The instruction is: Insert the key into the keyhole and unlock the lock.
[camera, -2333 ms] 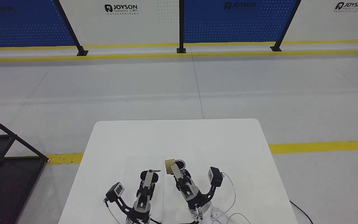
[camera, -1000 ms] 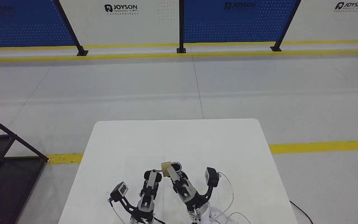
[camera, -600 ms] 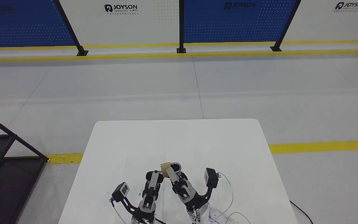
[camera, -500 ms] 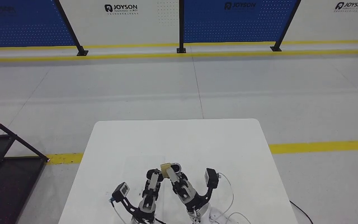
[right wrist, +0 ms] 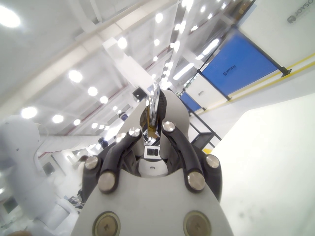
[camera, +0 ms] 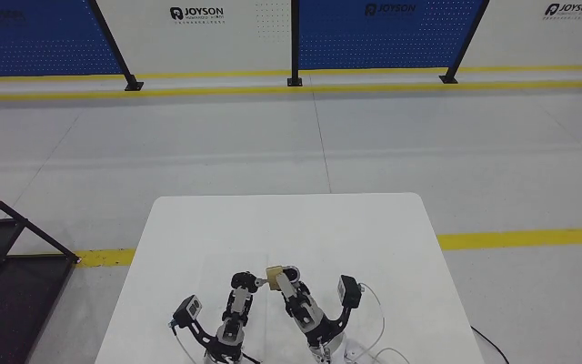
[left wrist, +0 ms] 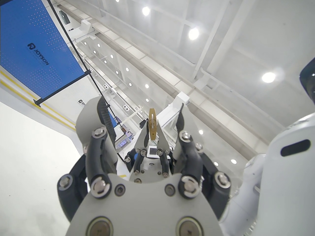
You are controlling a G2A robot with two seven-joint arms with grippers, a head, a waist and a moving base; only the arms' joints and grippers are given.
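grip on the small brass padlock [camera: 273,272]: right gripper [right wrist: 156,110], fingers pressed together on its flat sides, silver shackle [right wrist: 155,93] poking out past the fingertips. held up off the white rectangular table [camera: 364,237], over the near edge of the top, about mid-width. turned toward the other arm.

left gripper [left wrist: 142,106] near the lock, on its left side, fingers [left wrist: 104,114] spread wide and clamping nothing. touching the lock or just short of it: cannot tell from above. pointed straight at the lock's narrow brass end face, framed between the two open fingers, with the pale key [left wrist: 152,122], seen edge-on, sticking out of the middle of that face. key seated all the way or not: cannot tell, too small and seen end-on.

both wrists tipped upward, toward bright round ceiling lamps [left wrist: 193,33].

beyond the table, pale grey floor [camera: 273,155] crossed by a yellow line [camera: 509,239], then a row of blue and white partition panels [camera: 382,27] on black posts.
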